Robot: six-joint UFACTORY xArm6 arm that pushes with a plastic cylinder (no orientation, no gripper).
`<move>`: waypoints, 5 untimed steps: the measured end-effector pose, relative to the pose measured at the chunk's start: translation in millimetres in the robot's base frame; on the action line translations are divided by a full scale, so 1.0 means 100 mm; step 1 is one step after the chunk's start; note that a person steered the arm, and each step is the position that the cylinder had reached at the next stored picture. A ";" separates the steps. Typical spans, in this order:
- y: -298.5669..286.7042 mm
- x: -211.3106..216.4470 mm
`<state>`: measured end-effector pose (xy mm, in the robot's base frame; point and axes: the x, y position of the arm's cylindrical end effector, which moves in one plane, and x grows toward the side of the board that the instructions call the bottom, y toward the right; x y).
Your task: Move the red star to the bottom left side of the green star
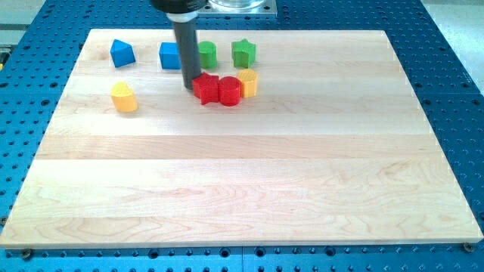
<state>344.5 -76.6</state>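
The red star [204, 88] lies near the top middle of the wooden board, touching a red round block [230, 91] on its right. The green star [243, 52] sits above and to the right of it, near the board's top edge. My tip [190, 85] is down at the red star's left edge, touching or nearly touching it. The rod rises to the view's top.
A yellow block [248, 82] touches the red round block's right side. A green round block [206, 54] sits left of the green star. A blue cube [171, 55] is partly behind the rod. A blue block [122, 53] and a yellow block [124, 97] lie at the left.
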 end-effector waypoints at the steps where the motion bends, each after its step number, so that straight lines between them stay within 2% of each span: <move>1: -0.17 0.55; 2: 0.32 0.85; 3: 0.35 0.41; 4: 0.17 0.56; 5: -0.12 0.49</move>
<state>393.4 -88.6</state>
